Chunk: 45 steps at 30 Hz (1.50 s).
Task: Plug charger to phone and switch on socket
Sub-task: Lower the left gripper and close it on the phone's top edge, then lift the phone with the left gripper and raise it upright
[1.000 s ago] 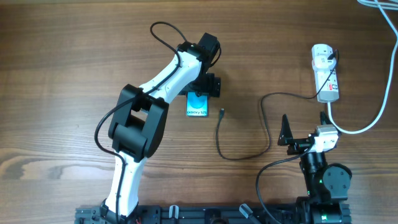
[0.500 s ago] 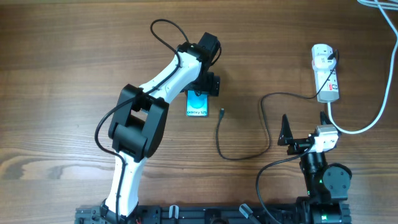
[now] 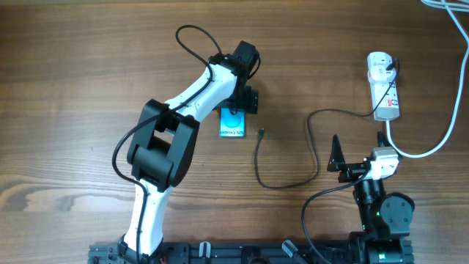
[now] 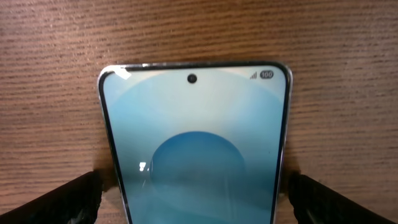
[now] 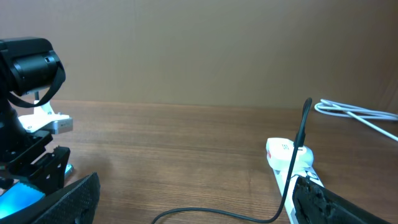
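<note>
The phone (image 3: 232, 123) lies flat on the table with its cyan screen up; it fills the left wrist view (image 4: 194, 149). My left gripper (image 3: 240, 103) is open, its two fingers on either side of the phone's far end with a gap to each edge (image 4: 193, 199). The black charger cable (image 3: 293, 158) loops across the table; its connector tip (image 3: 261, 133) lies just right of the phone. The white socket (image 3: 384, 88) lies at the right with the adapter at its far end. My right gripper (image 3: 359, 158) is open and empty near the table's front, raised (image 5: 199, 199).
A thick white cord (image 3: 440, 139) runs from the socket round the right edge and off the top right corner. The cable and socket show in the right wrist view (image 5: 292, 168).
</note>
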Each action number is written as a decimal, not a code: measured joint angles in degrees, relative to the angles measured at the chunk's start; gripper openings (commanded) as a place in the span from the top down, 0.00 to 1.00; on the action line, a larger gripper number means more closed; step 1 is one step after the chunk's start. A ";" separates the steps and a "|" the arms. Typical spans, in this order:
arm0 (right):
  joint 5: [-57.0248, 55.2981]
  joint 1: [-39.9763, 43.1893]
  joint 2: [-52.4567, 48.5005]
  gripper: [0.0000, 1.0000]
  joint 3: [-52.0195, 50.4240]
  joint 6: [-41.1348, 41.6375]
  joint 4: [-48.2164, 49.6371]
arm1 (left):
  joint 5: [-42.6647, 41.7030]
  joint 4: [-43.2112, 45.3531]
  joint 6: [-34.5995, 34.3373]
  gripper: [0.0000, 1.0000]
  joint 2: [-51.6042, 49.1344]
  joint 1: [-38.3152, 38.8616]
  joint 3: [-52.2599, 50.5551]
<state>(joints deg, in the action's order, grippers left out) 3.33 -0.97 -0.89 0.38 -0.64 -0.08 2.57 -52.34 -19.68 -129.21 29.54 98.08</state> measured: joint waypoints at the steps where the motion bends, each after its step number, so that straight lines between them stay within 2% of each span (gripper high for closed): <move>1: 0.00 0.00 -0.02 0.00 0.00 0.00 0.00 | 0.02 0.09 -0.04 0.00 0.00 0.00 -0.02; 17: 0.00 0.00 -0.02 0.00 0.00 0.00 0.00 | 0.15 -0.31 -0.20 0.00 0.00 0.00 0.00; 31: 0.00 0.00 -0.02 0.00 0.00 0.00 0.00 | -0.04 -1.49 -2.95 0.00 0.04 0.00 0.00; 38: 0.00 0.00 0.00 0.00 0.00 0.00 0.00 | -0.20 -1.73 -3.39 0.13 0.04 0.00 0.00; 40: 0.00 0.00 -0.02 0.00 0.00 0.00 0.00 | -0.26 -1.84 -3.37 0.20 0.04 0.00 0.00; 45: 0.00 0.00 0.00 0.00 0.00 0.00 0.00 | -0.33 -2.05 -3.39 0.24 0.04 0.00 0.00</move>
<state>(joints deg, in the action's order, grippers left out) 3.33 -0.97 -0.89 0.38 -0.64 -0.08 2.24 -54.39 -23.07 -129.16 29.54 98.08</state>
